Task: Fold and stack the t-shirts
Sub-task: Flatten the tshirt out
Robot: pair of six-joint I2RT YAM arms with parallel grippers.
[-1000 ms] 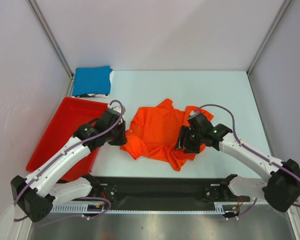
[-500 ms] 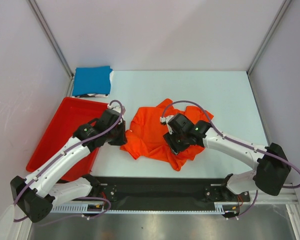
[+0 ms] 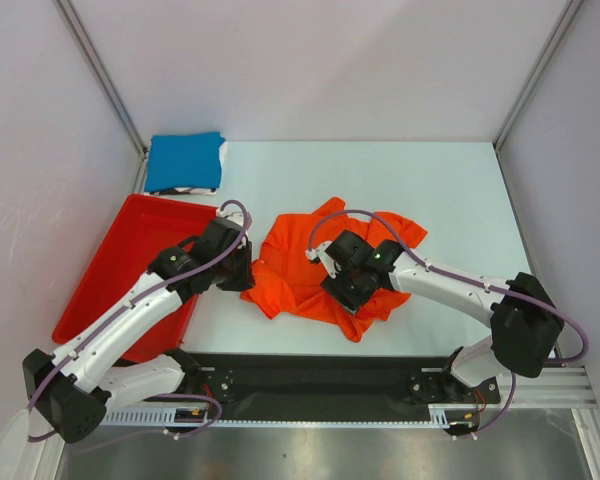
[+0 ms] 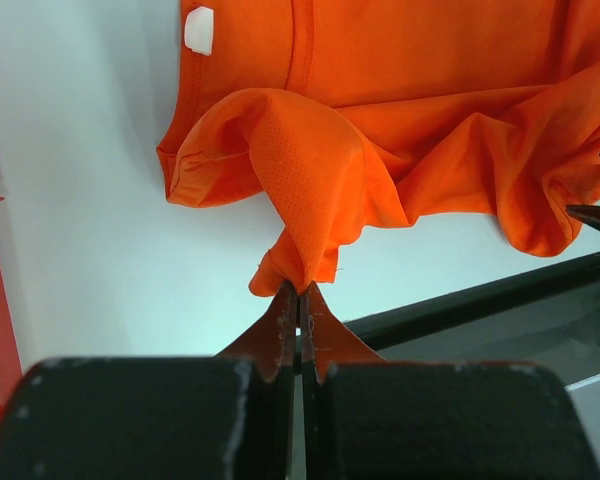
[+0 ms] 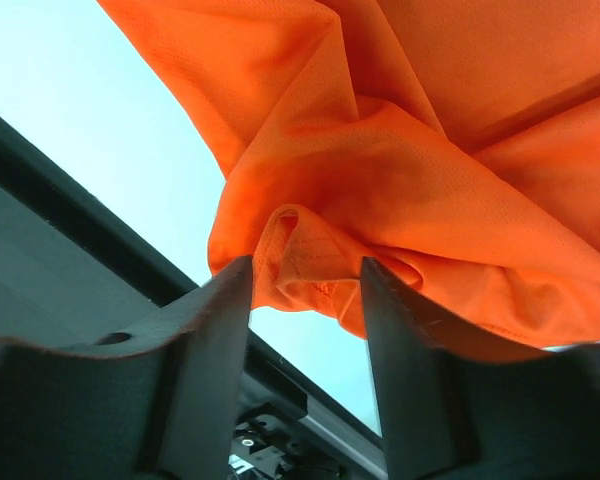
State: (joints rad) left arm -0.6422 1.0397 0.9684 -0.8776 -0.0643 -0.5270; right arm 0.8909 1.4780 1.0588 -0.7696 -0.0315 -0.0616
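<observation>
While the left jaws clamp a corner of the orange t-shirt (image 3: 298, 250), crumpled mid-way across the surface (image 3: 460, 190), to anchor it, I have the right jaws apart astride a bunched hem fold, ready, I reckon, for spreading.

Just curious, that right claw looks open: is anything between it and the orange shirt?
Nothing visible does. The right gripper stands open with a bunched fold of the orange t-shirt right at its fingertips.

Right gripper (image 5: 305, 268) turned above orange t-shirt (image 3: 295, 250).
</observation>
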